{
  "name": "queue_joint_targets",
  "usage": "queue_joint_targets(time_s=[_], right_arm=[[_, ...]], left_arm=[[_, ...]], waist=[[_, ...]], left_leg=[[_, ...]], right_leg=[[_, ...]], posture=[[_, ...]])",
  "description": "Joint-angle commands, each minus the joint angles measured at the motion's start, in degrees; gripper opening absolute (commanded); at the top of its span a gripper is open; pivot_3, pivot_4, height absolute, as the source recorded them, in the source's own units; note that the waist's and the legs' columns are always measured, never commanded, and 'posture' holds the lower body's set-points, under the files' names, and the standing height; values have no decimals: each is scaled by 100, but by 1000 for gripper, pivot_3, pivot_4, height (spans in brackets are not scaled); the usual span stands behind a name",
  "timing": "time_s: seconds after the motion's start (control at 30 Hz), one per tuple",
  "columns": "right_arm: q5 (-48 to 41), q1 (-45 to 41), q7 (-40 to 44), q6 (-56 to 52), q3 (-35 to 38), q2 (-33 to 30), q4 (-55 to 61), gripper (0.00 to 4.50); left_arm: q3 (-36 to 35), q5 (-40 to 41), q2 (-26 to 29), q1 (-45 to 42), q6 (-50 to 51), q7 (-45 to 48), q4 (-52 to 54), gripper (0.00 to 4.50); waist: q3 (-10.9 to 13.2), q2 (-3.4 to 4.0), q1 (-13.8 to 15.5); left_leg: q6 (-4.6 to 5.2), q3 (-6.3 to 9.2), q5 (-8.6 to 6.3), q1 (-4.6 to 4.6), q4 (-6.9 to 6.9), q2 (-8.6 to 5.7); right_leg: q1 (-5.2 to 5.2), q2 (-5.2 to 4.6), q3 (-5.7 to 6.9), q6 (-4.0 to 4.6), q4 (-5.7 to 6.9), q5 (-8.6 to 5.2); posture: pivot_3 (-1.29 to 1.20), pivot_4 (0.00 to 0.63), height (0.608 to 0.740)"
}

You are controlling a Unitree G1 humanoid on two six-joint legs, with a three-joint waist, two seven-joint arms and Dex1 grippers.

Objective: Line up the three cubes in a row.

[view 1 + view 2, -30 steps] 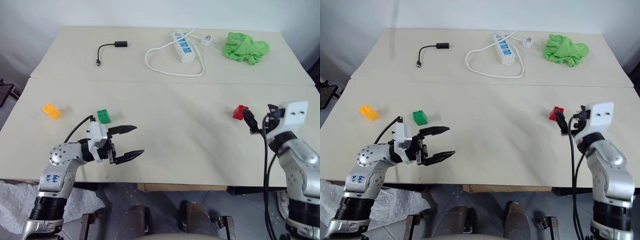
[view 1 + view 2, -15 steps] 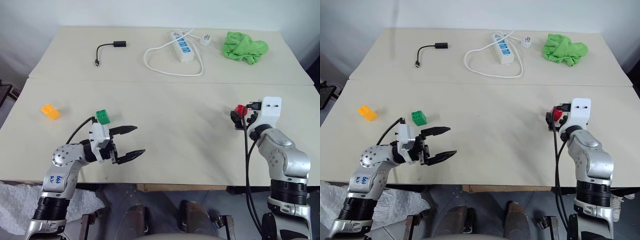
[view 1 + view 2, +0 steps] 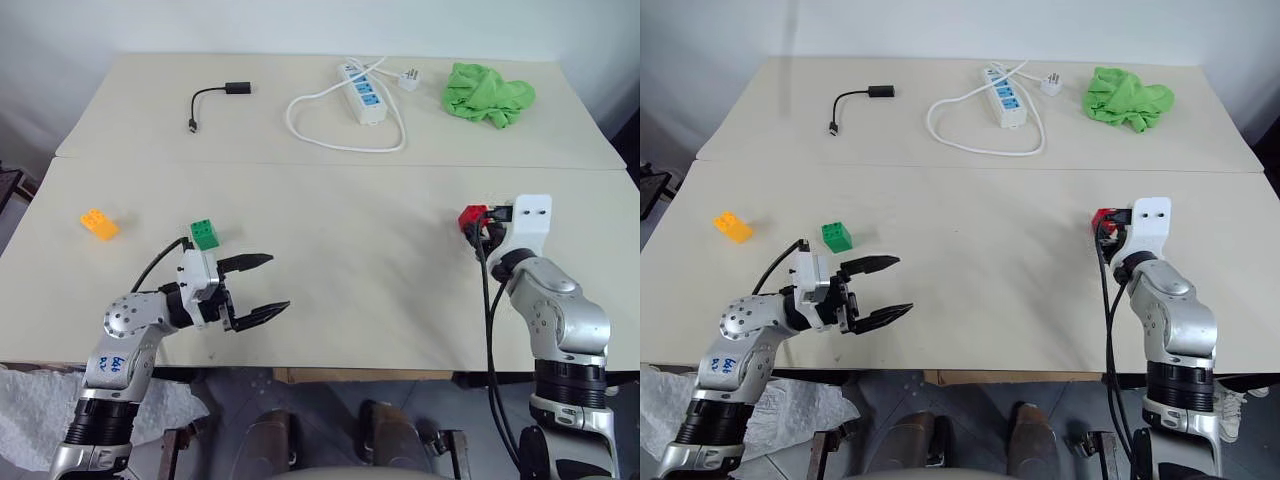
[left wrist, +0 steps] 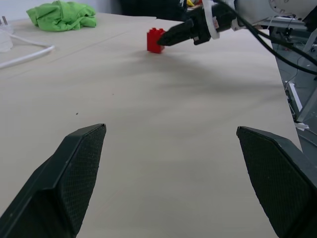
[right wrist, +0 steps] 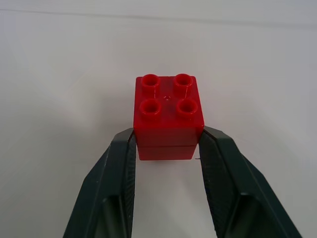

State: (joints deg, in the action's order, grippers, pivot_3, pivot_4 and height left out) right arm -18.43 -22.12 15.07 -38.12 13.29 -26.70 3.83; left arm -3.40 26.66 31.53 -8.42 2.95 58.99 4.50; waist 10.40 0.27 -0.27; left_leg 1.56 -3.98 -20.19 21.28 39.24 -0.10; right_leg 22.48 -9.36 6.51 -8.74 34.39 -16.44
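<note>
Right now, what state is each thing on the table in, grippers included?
Red cube: studs up on the table, clamped between the right gripper's fingers.
Green cube: free, studs up.
Orange-yellow cube: free, apart.
Right gripper: shut on the red cube.
Left gripper: open, holding nothing.
Green cloth: crumpled.
Power strip: unplugged.

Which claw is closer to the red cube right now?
Right. The right claw is closed on the red cube, one finger on each side; the left claw hangs open far across the table, near the green cube.

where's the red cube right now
The red cube sits on the table's right side in the head views, pinched between the right gripper's fingers, far from the green cube and orange-yellow cube on the left.
</note>
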Motion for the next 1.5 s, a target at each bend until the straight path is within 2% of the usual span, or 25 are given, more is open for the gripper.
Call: queue_joint_targets(time_s=[0.03, 0.1, 0.17, 0.2, 0.27, 0.37, 0.53, 0.7, 0.87, 1.0, 1.1, 1.23, 1.4, 1.5], right_arm=[[-252, -159, 1921, 1034, -472, -523, -16, 1442], [-316, -268, 2931, 1686, -735, -714, -227, 1442], [-332, -547, 4569, 2533, -1238, -975, -673, 1442], [-316, -663, 5123, 2811, -1414, -1058, -885, 1442], [0, -1027, 5914, 3412, -1826, -1173, -1622, 1442], [282, -1873, 6802, 3969, -2209, -987, -3135, 1442], [728, -2644, 7484, 5156, -2360, -819, -4927, 1442], [926, -3015, 7661, 5497, -2305, -837, -5983, 1442], [963, -3195, 7572, 6040, -2126, -801, -6459, 3094], [485, -2974, 7712, 5983, -1761, -948, -6015, 4400], [-155, -2348, 7743, 5652, -1672, -1257, -4909, 4472], [-1256, -1154, 7693, 4722, -1179, -1430, -3048, 4472], [-1864, 19, 6798, 3810, -779, -1271, -1389, 4472], [-1929, 315, 6479, 3639, -628, -1130, -949, 4472]], left_arm=[[-158, 21, 48, 94, -90, -55, 264, 4500], [-180, 29, 62, 112, -76, -75, 280, 4500], [-233, 56, 84, 186, -54, -99, 330, 4500], [-253, 66, 90, 213, -42, -110, 350, 4500], [-276, 83, 101, 248, -18, -115, 387, 4500], [-345, 185, 105, 281, 67, -132, 460, 4500], [-482, 370, 228, 335, 284, -44, 658, 4500], [-715, 388, 429, 443, 273, 34, 663, 4500], [-1049, 354, 464, 671, 195, -146, 686, 4500], [-1538, 348, 379, 1166, 115, -489, 796, 4500], [-2015, 300, 271, 1682, -54, -745, 756, 4500], [-2782, 157, -45, 2379, -465, -1242, 348, 4500], [-3731, 259, -600, 2776, -745, -2210, -118, 4500], [-3822, 288, -752, 2949, -836, -2264, -125, 4500]], waist=[[0, 0, 2], [0, -1, 0], [1, -1, -7], [1, -1, -14], [1, -2, -13], [2, -4, -33], [3, -5, -30], [3, -5, -77], [4, -4, -138], [4, -3, -155], [5, -3, -141], [5, -3, -107], [5, -4, -80], [3, -7, -36]], left_leg=[[0, -1, 0, 0, 0, -1], [1, -1, 0, -1, 0, 0], [1, -1, 0, -1, -1, 1], [1, -2, 0, -1, -1, 0], [1, 0, -1, -2, -2, 2], [3, -1, 1, -3, -1, 2], [3, 15, 1, 1, 0, 12], [3, 19, 1, 3, -2, 13], [2, 28, 1, -1, -1, 23], [1, 28, 1, 0, -2, 26], [1, 30, 0, 0, -5, 32], [0, 33, -2, 1, -5, 30], [1, 33, -5, -16, -2, 32], [-3, 34, -10, -18, -2, 32]], right_leg=[[0, 0, -1, 0, -2, 0], [-2, 1, 1, 0, -4, 0], [-2, 3, 1, 0, -7, 0], [-2, 3, 1, -1, -9, 0], [-7, 4, 5, -3, -16, 1], [-11, 4, 6, -6, -22, 3], [-13, 2, 18, -5, -24, 3], [-16, -2, 22, -5, -31, 3], [-27, -2, 31, -5, -31, 3], [-24, -2, 28, -5, -33, 3], [-25, -2, 31, -5, -37, 3], [-31, -5, 37, -4, -45, 3], [-47, -9, 40, -8, -47, 5], [-47, -12, 38, -8, -48, 7]], posture=[[0, 150, 740], [0, 150, 740], [0, 150, 740], [0, 150, 740], [0, 150, 740], [0, 150, 740], [0, 150, 740], [0, 150, 740], [0, 150, 740], [0, 150, 740], [0, 150, 740], [0, 150, 740], [0, 150, 740], [0, 150, 740]])
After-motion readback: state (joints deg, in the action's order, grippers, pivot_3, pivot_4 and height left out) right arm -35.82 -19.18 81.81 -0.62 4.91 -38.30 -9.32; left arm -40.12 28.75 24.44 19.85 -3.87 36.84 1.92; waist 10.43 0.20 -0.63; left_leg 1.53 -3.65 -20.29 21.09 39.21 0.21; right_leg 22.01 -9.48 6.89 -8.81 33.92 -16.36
